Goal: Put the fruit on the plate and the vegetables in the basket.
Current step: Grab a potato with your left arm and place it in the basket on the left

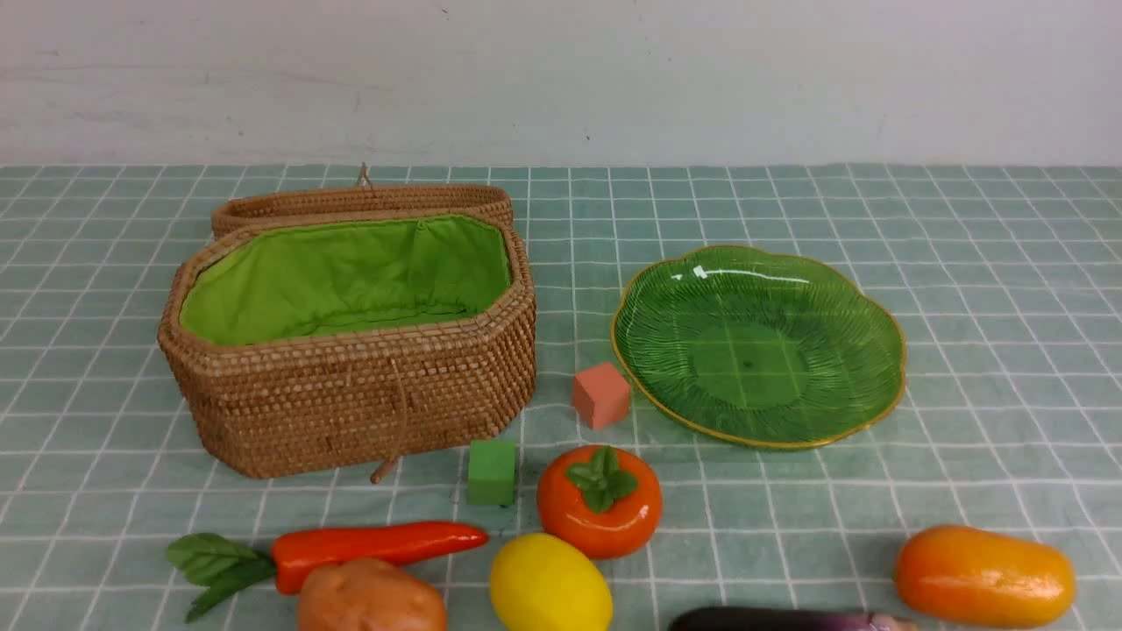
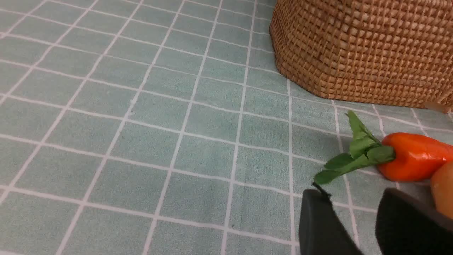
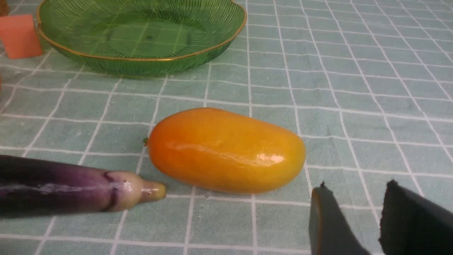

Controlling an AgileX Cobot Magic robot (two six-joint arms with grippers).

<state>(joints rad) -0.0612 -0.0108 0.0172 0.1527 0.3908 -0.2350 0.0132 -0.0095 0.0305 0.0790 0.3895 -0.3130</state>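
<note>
**Eggplant (image 1: 789,620) on the near edge, and not one piece sorted yet**

Down at the very front, that dark purple eggplant shows only a sliver in the front view. The right claw (image 3: 368,223) hangs low beside it, jaws parted, nothing between them. It sits near the blunt end of the mango (image 3: 226,150), and the eggplant's pale stem tip lies just beside the mango's other end.

Over on the left, the left claw (image 2: 357,228) is also spread and empty. It hovers just beside the leaves of the carrot (image 2: 414,156), with the potato (image 1: 370,598) bulging in at its side.

One row along the near surface (image 1: 1008,263), then: potato tucked against the carrot, lemon (image 1: 550,583) in the middle, mango well out to the right. A step back sits the persimmon (image 1: 600,501), just behind the lemon, with a green cube (image 1: 491,472) at its left. Farther on, a pink cube (image 1: 601,395) sits between the two targets.

And the targets? The plate (image 1: 894,368) on the right is bare glass. The basket (image 1: 351,403) on the left stands open, its lid (image 1: 359,200) folded back behind it. Its green lining holds nothing as far as this angle shows. No radish in view anywhere.

So my call is that this is the opening whistle. All three fruits are left for the plate, and carrot, potato and eggplant for the basket. Each claw looks placed for a first pick, mango on the right, carrot or potato on the left.
</note>
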